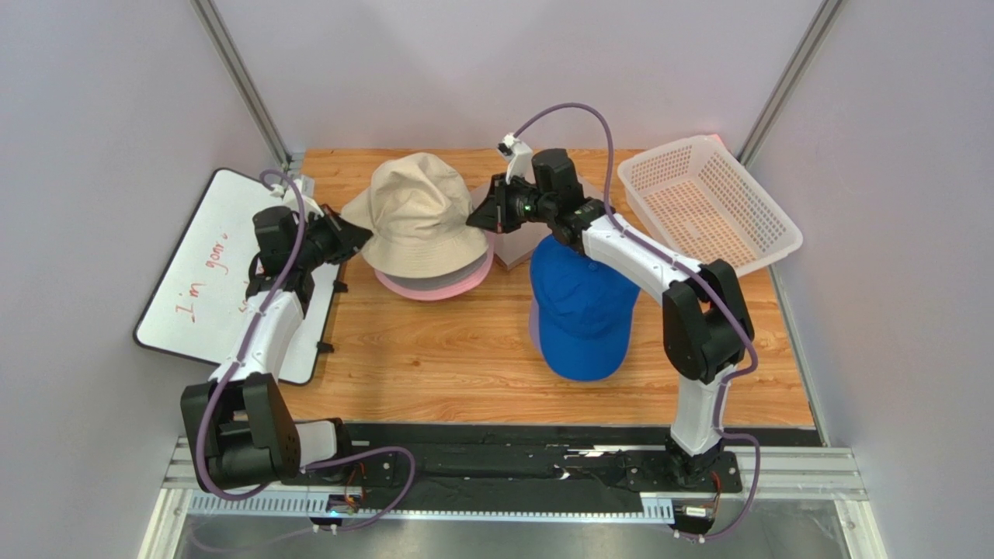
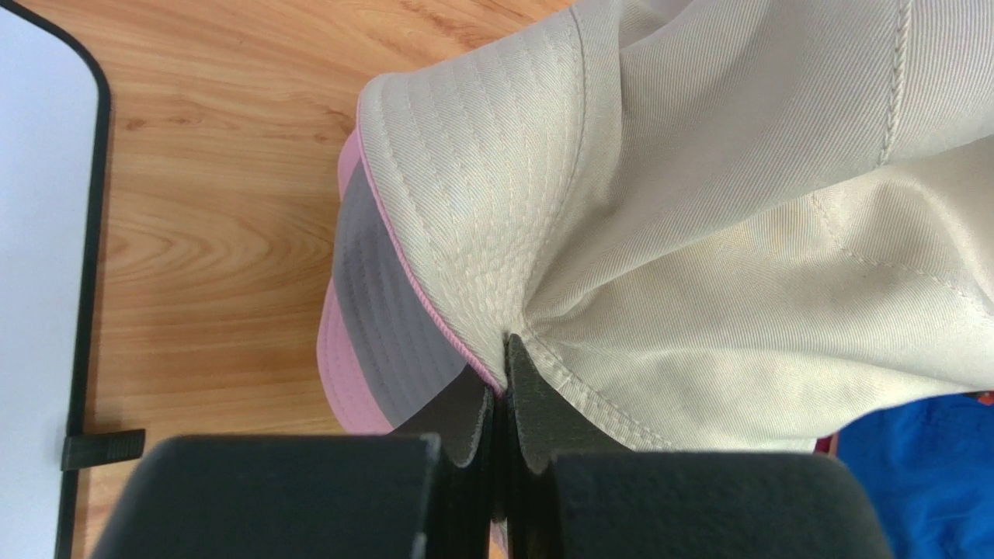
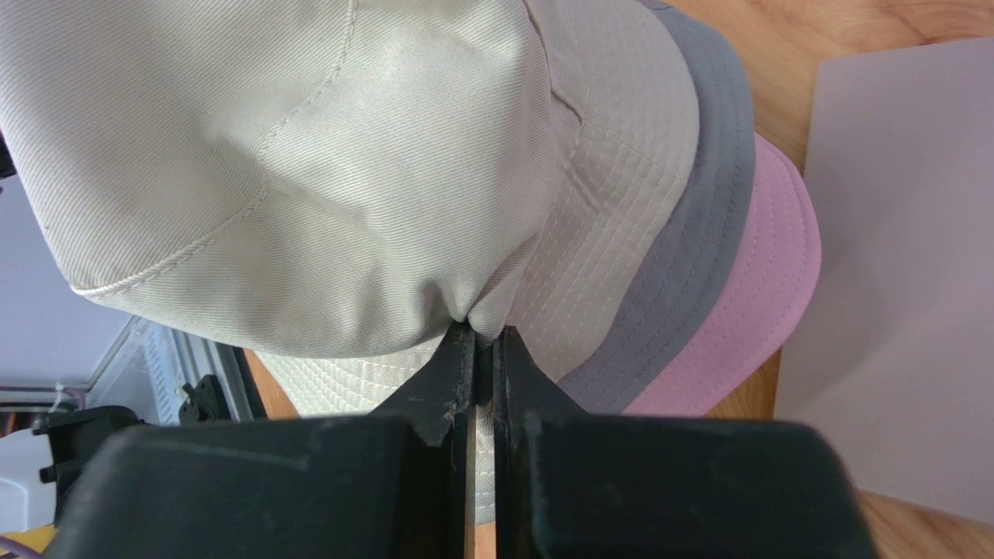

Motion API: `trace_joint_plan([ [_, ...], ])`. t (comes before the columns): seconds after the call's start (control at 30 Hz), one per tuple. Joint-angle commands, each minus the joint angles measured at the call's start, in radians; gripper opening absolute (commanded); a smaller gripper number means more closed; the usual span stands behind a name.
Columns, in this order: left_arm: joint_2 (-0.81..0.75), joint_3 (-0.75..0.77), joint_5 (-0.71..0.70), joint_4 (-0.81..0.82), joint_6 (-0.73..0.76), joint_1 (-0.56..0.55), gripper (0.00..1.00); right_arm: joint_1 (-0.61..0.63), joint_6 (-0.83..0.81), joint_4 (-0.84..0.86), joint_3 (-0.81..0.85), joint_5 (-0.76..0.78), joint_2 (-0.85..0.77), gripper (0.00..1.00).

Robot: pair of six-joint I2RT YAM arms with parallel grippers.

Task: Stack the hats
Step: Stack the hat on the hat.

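Left gripper [image 2: 504,349] clamped on the brim of the beige bucket hat [image 1: 414,210]. Right gripper [image 3: 478,332] pinched together on the same hat's fabric at its right side. Wooden table [image 1: 443,361]: stack sits far, left of centre, with the beige hat on top, the grey hat [image 2: 385,326] under it and the pink hat [image 2: 344,390] at the bottom. Judged partly done. The blue cap [image 1: 580,309] lies apart, right of centre, stacked on a lavender cap. White mesh basket [image 1: 665,154], far right, has nothing in it.
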Motion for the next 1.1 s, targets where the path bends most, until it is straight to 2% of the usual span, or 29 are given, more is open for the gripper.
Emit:
trace_joint_plan([
  [0.0,-0.048,-0.005,0.063,0.080,-0.020,-0.008,0.00,0.017,-0.089,-0.062,-0.005,0.128,-0.125,0.01],
  [0.27,-0.114,-0.045,0.000,0.114,-0.049,-0.008,0.00,0.063,-0.184,-0.148,0.040,0.245,-0.180,0.00],
  [0.43,-0.050,-0.054,-0.029,0.033,-0.057,-0.008,0.00,0.075,-0.190,-0.168,0.023,0.269,-0.163,0.00],
  [0.6,0.005,-0.108,-0.035,0.068,-0.070,-0.008,0.00,0.089,-0.207,-0.172,-0.022,0.312,-0.166,0.00],
  [0.83,0.143,-0.073,-0.012,0.091,-0.078,-0.012,0.00,0.090,-0.213,-0.207,-0.034,0.381,-0.142,0.00],
  [1.07,0.110,-0.098,0.025,0.166,-0.106,-0.031,0.00,0.089,-0.221,-0.223,-0.106,0.427,-0.172,0.00],
])
